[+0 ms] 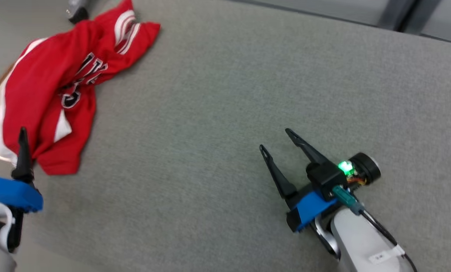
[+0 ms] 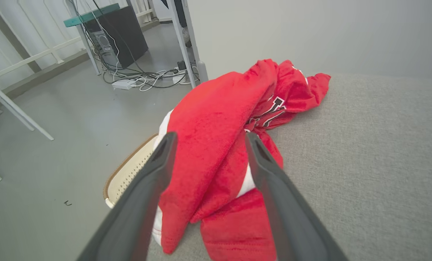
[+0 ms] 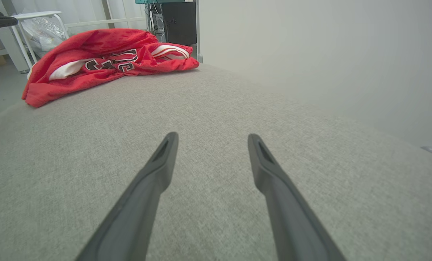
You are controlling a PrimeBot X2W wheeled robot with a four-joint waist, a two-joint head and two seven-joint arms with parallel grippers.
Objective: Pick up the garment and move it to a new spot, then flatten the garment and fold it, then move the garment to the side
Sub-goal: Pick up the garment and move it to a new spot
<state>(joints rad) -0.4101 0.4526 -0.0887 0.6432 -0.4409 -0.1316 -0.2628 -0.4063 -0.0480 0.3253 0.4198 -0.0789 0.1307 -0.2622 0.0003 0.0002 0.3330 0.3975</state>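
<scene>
Red cloth with white panels and black lettering makes up the one garment (image 1: pixel 51 94) in the scene. It lies crumpled at the far left corner of the grey fabric surface (image 1: pixel 229 94), and its left side spills over the edge. Under that overhanging part sits one cream perforated object with a brown rim (image 2: pixel 129 174); the pictures do not show what it is.

There are two tools, each with two long dark fingers. The left tool (image 1: pixel 4 138) stands at the garment's near end with its fingers spread wide and nothing clamped between them. In the left wrist view this tool (image 2: pixel 208 136) frames a thick fold of the red cloth between its two fingers, but it cannot be told whether the tips touch it. The right tool (image 1: pixel 276 139) is well apart from the garment, over bare grey fabric on the right. Its fingers are also spread and released, holding nothing. One green light (image 1: pixel 345 167) glows on its wrist. From the right wrist view the garment (image 3: pixel 107 61) lies far off at the upper left.

Beyond the surface, on the grey floor (image 2: pixel 56 127), stands one dark computer tower (image 2: pixel 125 32) with a tangle of cables (image 2: pixel 143 76) beside it.
</scene>
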